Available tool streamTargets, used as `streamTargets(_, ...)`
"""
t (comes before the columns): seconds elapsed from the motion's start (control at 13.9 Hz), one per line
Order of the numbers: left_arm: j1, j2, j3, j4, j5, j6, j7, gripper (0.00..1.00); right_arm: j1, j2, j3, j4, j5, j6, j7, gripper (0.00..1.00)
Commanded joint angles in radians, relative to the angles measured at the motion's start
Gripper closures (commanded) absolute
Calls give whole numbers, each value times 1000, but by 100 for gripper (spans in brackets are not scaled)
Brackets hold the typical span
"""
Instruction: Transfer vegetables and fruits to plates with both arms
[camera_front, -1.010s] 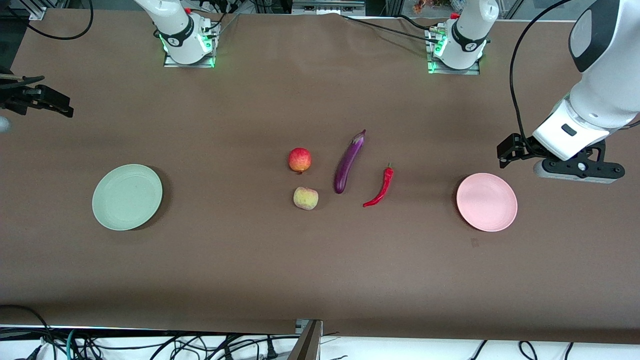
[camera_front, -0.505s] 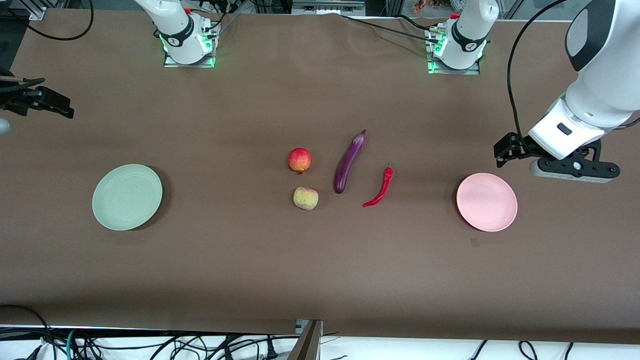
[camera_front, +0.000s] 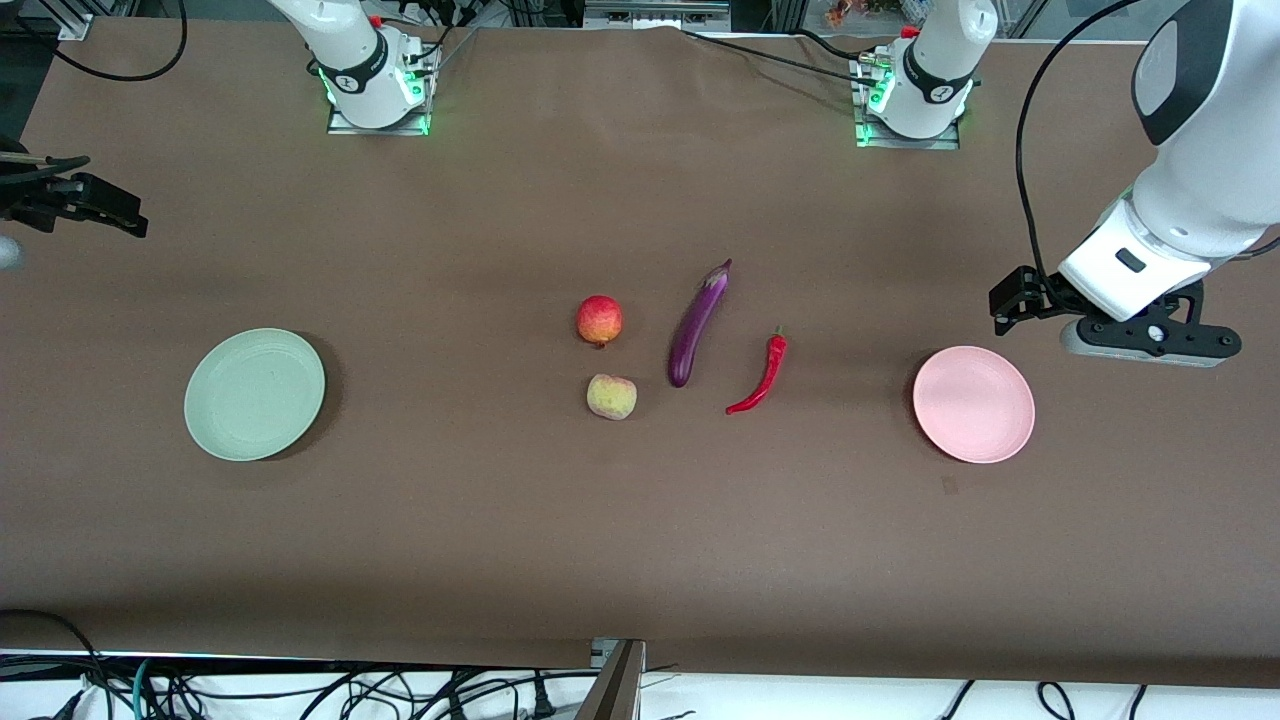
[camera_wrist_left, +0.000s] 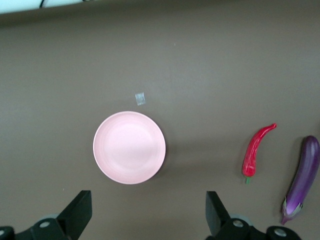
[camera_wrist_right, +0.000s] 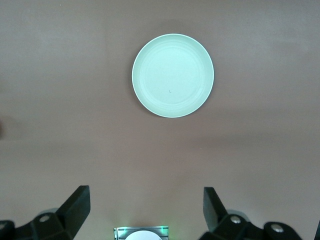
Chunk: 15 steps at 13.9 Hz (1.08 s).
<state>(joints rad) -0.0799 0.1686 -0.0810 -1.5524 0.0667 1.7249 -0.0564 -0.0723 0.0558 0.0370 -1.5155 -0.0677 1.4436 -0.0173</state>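
The red-yellow apple (camera_front: 599, 320) and the pale peach (camera_front: 611, 396) lie mid-table, the peach nearer the front camera. Beside them, toward the left arm's end, lie the purple eggplant (camera_front: 697, 322) and the red chili (camera_front: 762, 373); both also show in the left wrist view, the eggplant (camera_wrist_left: 302, 177) and the chili (camera_wrist_left: 256, 152). The pink plate (camera_front: 973, 404) is empty. My left gripper (camera_front: 1148, 340) hangs open and empty over the table just by this plate (camera_wrist_left: 129, 147). The green plate (camera_front: 255, 394) is empty. My right gripper (camera_front: 75, 195) hangs open and empty at the right arm's end, looking down on that plate (camera_wrist_right: 173, 75).
A small clear scrap (camera_front: 949, 485) lies on the brown cloth by the pink plate, nearer the front camera. The arm bases (camera_front: 378, 85) (camera_front: 915, 95) stand at the table's back edge. Cables (camera_front: 300, 690) hang below the front edge.
My left gripper has drifted slightly toward the middle of the table. The right gripper, the fruits, the vegetables and the plates have not moved.
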Motion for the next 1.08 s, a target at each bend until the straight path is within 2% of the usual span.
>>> streamTargets(0.0,-17,89,-3,20,-15,-99,-2,0,3,9,0,24,19,-8,5,0)
streamTargets(0.22,-107,188,-6,18,-16,-101,-10,0,15,30,3,18,19,-14,13,0)
streamTargets(0.5,-265,333,-5,20,-30,30,9,0,58,82,1,21,19,-5,2,0)
streamTargets(0.72,-299,435,-9,17,-24,181,136,0,159,171,3,23,28,23,14,0)
streamTargets(1.01,-331,532,-9,-24,-27,341,193,0,271,263,1,23,115,184,95,0)
